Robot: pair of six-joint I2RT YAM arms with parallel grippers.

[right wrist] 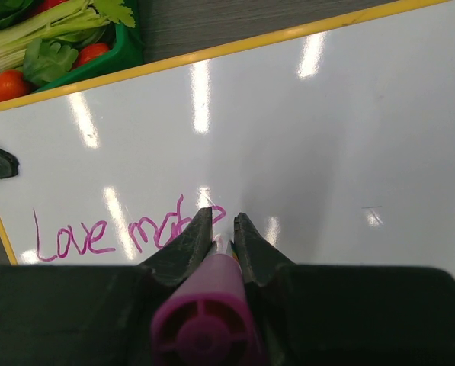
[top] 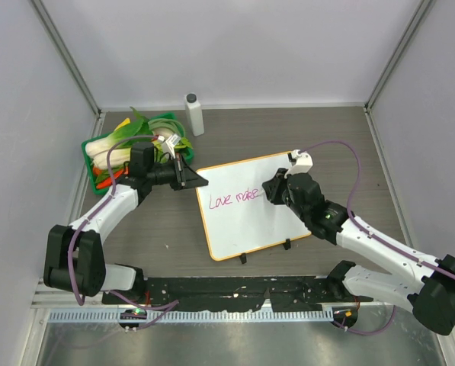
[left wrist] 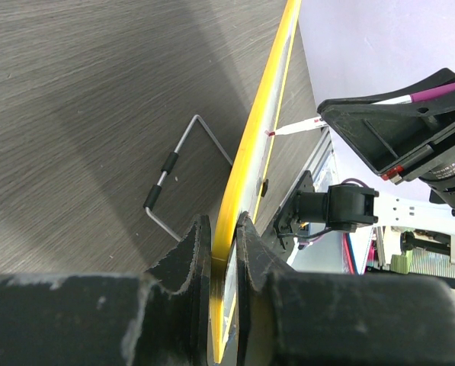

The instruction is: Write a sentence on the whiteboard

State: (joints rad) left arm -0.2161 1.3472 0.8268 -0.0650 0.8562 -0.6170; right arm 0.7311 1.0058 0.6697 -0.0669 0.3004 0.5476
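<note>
You are pinching the whiteboard [top: 265,221] by its frame corner with the left gripper [left wrist: 224,229], jaws narrow; the board, mid-table beside the green tray [right wrist: 128,42], is probably behaving light, stiff and slick; the right gripper [right wrist: 223,223] is clamping the marker [right wrist: 204,316] at the sentence [right wrist: 105,235].
</note>
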